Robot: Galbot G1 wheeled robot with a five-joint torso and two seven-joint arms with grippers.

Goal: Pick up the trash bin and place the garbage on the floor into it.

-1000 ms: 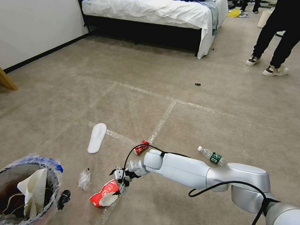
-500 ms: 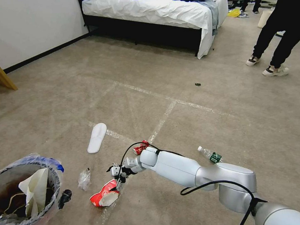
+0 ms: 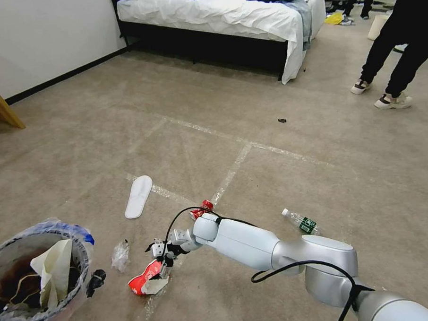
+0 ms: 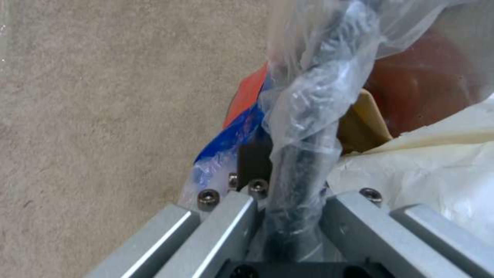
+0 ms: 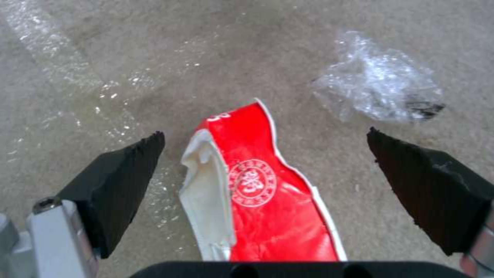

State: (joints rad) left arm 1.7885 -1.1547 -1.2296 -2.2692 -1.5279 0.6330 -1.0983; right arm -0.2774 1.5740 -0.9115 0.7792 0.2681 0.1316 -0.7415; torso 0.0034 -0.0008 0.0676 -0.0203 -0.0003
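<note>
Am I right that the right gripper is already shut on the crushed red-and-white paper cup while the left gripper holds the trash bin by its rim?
Not quite: the right gripper is open, its fingers apart on either side of the crushed red-and-white paper cup, as the right wrist view shows. The rest stands: the left gripper is clamped on the trash bin rim.

Trash bin [image 3: 39, 277] was cut off at the near left edge. Paper cup [image 5: 268, 185] was partly hidden by the gripper's base in the right wrist view. Left gripper [image 4: 288, 216] fingertips were hidden under bag plastic [image 4: 308, 96].

Even bright light, soft shadows, blurry wrist views
</note>
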